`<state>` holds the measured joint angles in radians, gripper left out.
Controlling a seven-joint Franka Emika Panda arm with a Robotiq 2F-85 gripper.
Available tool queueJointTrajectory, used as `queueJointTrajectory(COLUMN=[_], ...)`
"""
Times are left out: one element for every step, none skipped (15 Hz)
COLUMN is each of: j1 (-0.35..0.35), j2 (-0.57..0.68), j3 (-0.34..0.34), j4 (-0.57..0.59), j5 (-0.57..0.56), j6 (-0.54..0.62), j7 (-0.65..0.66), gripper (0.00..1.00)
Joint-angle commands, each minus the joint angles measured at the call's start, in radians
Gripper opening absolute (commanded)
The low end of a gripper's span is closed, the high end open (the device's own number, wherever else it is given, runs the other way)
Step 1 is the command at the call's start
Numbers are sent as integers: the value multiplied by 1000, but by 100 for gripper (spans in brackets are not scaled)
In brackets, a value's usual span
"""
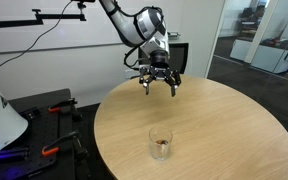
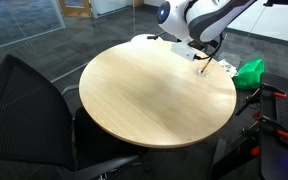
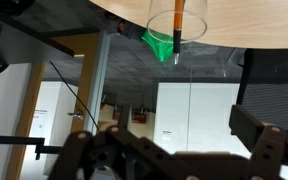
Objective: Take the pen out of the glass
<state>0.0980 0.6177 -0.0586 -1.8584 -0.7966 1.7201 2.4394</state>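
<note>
Pen (image 3: pixel 177 22): stands inside the glass (image 1: pixel 161 143), leaning at a slant against the glass's rim, with the dark end away from the table top.
Pen's look: short thin stick, orange-brown body, dark tip, longer than the glass is tall.
Glass: clear short tumbler, upright on the round wooden table (image 1: pixel 224 120), near its edge.
Gripper (image 1: pixel 159 88): hovers above the glass's side of the table, not far from the glass, fingers spread wide, holding nothing.
</note>
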Motion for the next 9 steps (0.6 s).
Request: queueJointTrajectory(j1=[-24, -32, -38, -43, -42, -35, -39, -41, -42], j2=[14, 17, 16, 15, 10, 35, 35, 35, 35], j3=[-20, -27, -35, -41, -45, -42, -45, -47, -47], j4=[-19, -26, -36, -45, -56, -20, -25, -28, -29], j5=[-15, -14, -13, -13, -16, 0, -1, -1, -1], j6=[74, 89, 101, 106, 106, 80, 81, 82, 83], j7=[11, 9, 10, 6, 2, -2, -2, -2, -2], gripper=[100, 100, 100, 100, 100, 100, 100, 100, 100])
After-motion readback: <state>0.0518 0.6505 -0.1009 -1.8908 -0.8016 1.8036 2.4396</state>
